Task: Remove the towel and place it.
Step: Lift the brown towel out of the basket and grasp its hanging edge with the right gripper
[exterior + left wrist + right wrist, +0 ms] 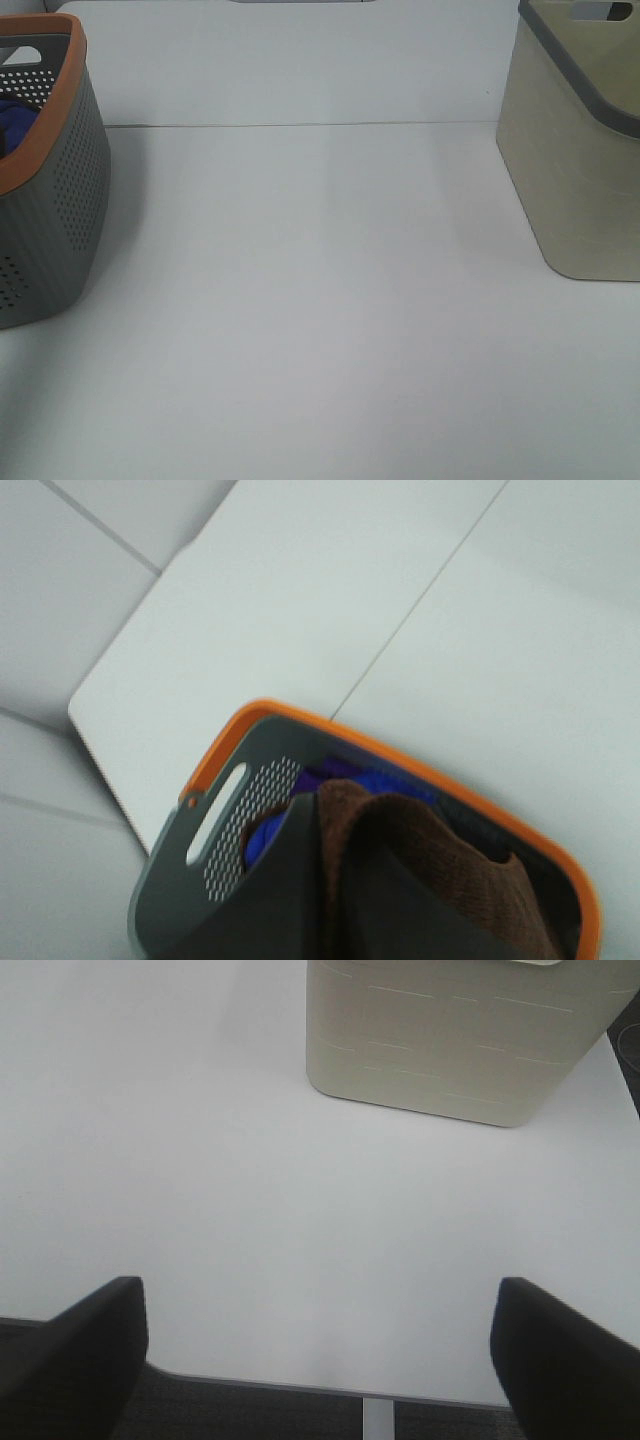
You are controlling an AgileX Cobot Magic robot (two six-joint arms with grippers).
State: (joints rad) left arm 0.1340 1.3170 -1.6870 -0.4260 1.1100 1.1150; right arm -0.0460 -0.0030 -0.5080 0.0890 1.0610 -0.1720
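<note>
- Counter [320,300]: a plain white surface. It carries one basket at each side of the exterior high view, and the two stand well apart.
- Grey basket [60,220]: it stands at the left edge of the exterior view. Its walls are perforated, it has an orange rim [55,120], and a slot handle is cut into one end.
- Blue cloth [15,125]: it lies inside the grey basket. The left wrist view shows it low down, partly behind the towel.
- Towel [450,880]: a dark brown plush cloth, seen only in the left wrist view. It is bunched over the open top of the grey basket and lies against the left fingers. Part of it arches toward the orange rim, with the blue cloth beneath it.
- Left fingers [400,920]: dark shapes close to the camera, above the grey basket. They are closed and pinch a fold of the towel between them.
- Beige basket [570,170]: it stands at the right edge of the exterior view. Its walls are solid, it has a grey rim [575,85], and its inside is partly visible.
- Right fingers [80,1350]: spread wide apart with nothing between them. They hang over the near edge of the counter and face the beige basket across bare counter.
</note>
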